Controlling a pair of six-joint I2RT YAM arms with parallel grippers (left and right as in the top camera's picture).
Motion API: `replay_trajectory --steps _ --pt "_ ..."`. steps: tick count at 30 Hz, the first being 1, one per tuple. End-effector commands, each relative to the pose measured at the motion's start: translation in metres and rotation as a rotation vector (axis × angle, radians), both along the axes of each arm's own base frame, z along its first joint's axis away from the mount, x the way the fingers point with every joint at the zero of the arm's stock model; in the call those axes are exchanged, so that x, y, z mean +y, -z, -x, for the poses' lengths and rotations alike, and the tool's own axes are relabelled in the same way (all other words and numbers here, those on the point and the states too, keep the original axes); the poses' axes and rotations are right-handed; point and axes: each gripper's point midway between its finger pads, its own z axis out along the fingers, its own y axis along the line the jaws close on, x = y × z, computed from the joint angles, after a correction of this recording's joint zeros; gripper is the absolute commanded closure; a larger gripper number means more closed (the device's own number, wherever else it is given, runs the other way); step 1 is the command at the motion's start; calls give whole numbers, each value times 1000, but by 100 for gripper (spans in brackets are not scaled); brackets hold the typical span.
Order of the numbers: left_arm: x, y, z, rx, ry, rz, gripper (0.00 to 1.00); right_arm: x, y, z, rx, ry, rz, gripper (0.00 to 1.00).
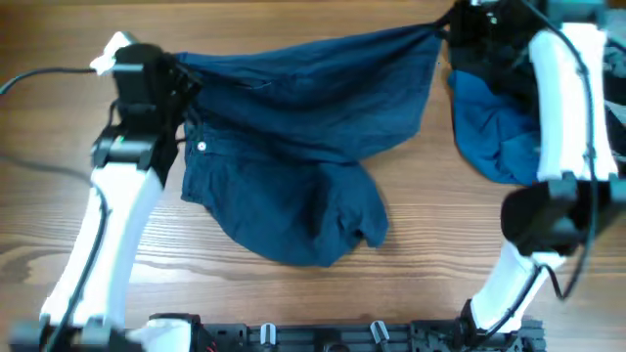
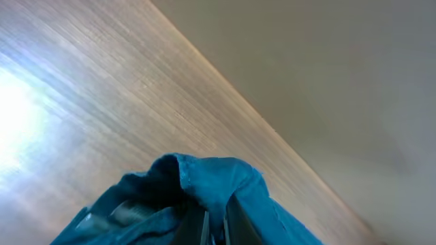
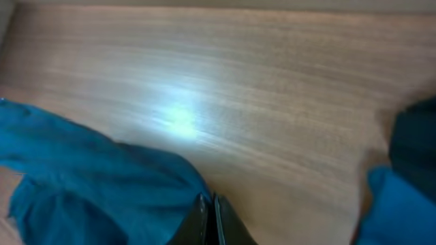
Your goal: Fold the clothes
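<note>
Dark blue shorts (image 1: pixel 303 147) with a white button hang stretched between my two grippers, the lower part resting bunched on the wooden table. My left gripper (image 1: pixel 181 73) is shut on the left corner of the waistband; its wrist view shows the blue cloth (image 2: pixel 211 184) pinched between the fingers (image 2: pixel 216 228). My right gripper (image 1: pixel 442 29) is shut on the right corner at the far edge; in its wrist view the cloth (image 3: pixel 102 184) hangs left of the closed fingers (image 3: pixel 210 211).
A second blue garment (image 1: pixel 494 127) lies crumpled at the right, partly under my right arm, and shows at the right edge of the right wrist view (image 3: pixel 402 197). The wooden table (image 1: pixel 59 176) spreads around.
</note>
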Motion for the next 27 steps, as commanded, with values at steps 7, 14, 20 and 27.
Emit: replay_trajectory --steps 7,14,20,27 --pt "16 94 -65 50 -76 -74 96 30 75 -72 -38 35 -39 96" --pt "36 132 -82 42 -177 -142 88 28 130 -100 -28 118 17 96" --pt "36 137 -94 -7 -188 -140 41 27 149 -112 -39 146 16 89" --pt "37 95 -105 -99 -91 -350 0 21 127 -109 -21 207 -28 0"
